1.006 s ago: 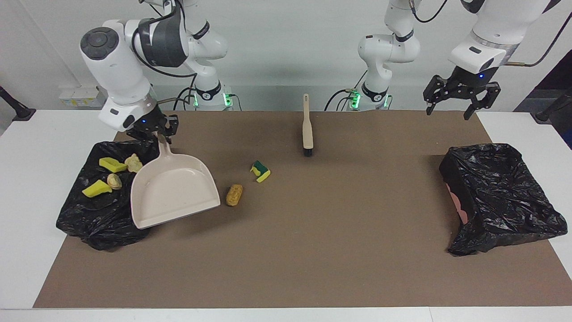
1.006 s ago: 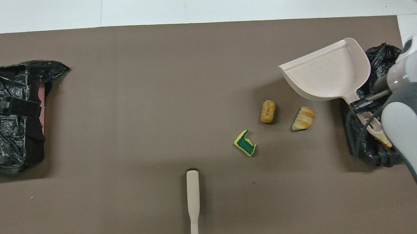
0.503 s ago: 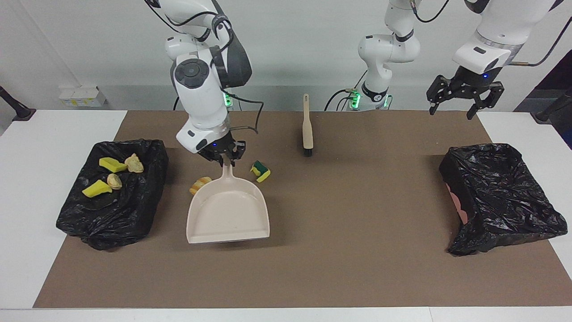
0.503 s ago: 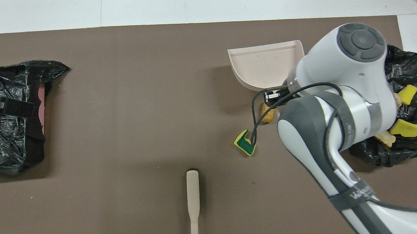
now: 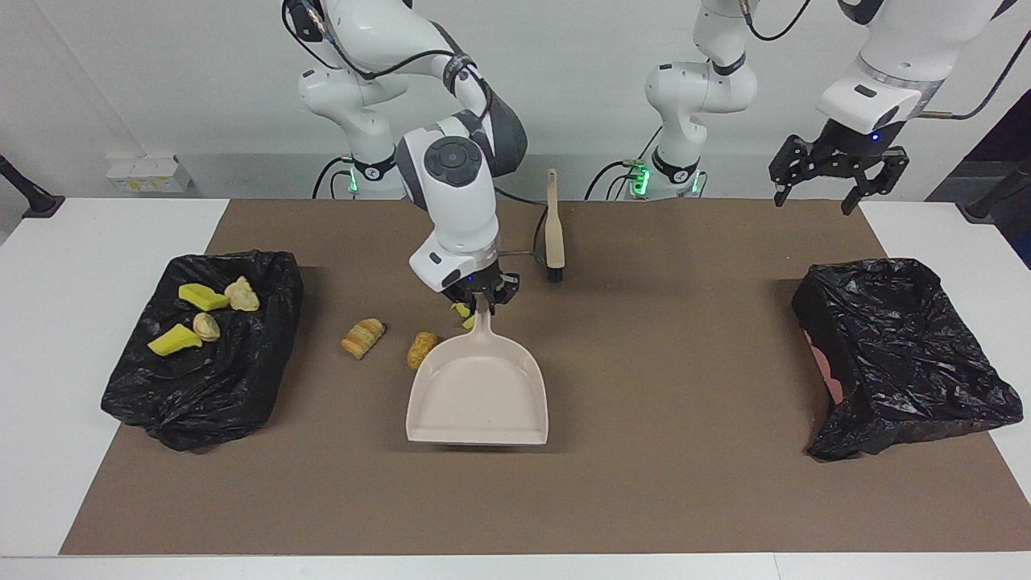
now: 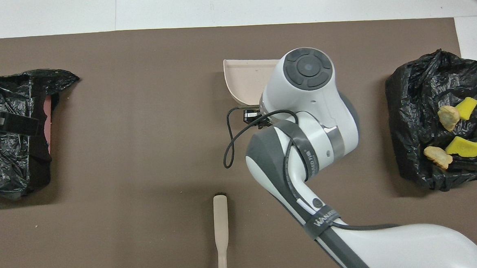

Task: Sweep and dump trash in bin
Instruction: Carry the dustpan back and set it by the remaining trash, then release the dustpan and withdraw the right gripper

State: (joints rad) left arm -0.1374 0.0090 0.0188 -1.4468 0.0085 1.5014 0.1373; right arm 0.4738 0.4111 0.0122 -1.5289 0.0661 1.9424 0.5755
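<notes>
Facing view: the brown mat covers most of the white table. The crumpled black bag-lined bin lies at the left arm's end of it, under the raised left gripper, whose jaws hang spread and hold nothing; that arm waits. A second black bag-lined bin at the right arm's end holds four scraps of trash: two yellow sponge wedges and two pale bread-like lumps.

The right gripper sits low over the middle of the mat, its jaws clenched on the handle of the pale beige plastic dustpan, whose scoop points away from the robots. The beige long-handled brush lies on the mat nearer to the robots than those jaws. Just beside the jaws, and mostly hidden by them, is the green-and-yellow sponge. A golden-brown bread-like lump lies near the scoop's edge toward the right arm's end, and a striped bread-like lump lies near it, closer to the bin holding the scraps.
</notes>
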